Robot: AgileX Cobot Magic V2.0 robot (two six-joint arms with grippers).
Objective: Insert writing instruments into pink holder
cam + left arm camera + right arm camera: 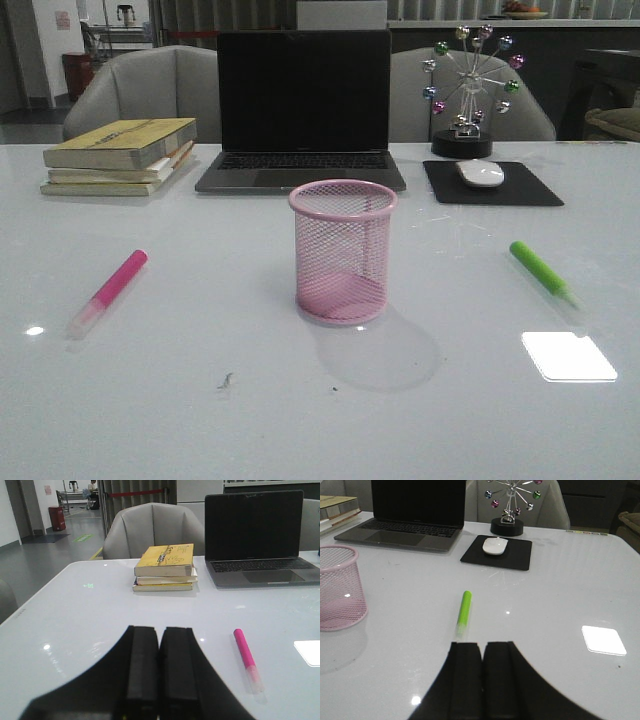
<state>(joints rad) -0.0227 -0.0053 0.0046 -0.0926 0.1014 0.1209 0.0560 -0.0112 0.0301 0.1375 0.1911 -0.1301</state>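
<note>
The white table (200, 420) carries everything, with two grey armchairs (150, 85) behind its far edge. At the far middle an open laptop (303, 105) stands with a dark screen. To its left, at the far left of the table, lies a stack of three books (120, 155) with a yellow cover on top. To the right of the laptop a black mouse pad (490, 185) bears a white mouse (480, 173), and just behind the pad stands a desk toy shaped like a Ferris wheel (470, 85) with coloured balls on a black base.

The pink holder (343, 250), a wire-mesh cup, stands upright in the middle of the table, nearer than the laptop, and nothing is inside it. The pink highlighter (108, 292) lies flat on the table well to the left of the holder, its clear cap end pointing near and left. The green highlighter (545, 272) lies flat well to the right of the holder, its clear cap end pointing near and right. Neither marker touches the cup.

The left gripper (159, 670) is held up well back from the pink highlighter, its two black fingers pressed together and holding nothing. The right gripper (483, 680) is held up well back from the green highlighter, its fingers likewise pressed together and bare.
</note>
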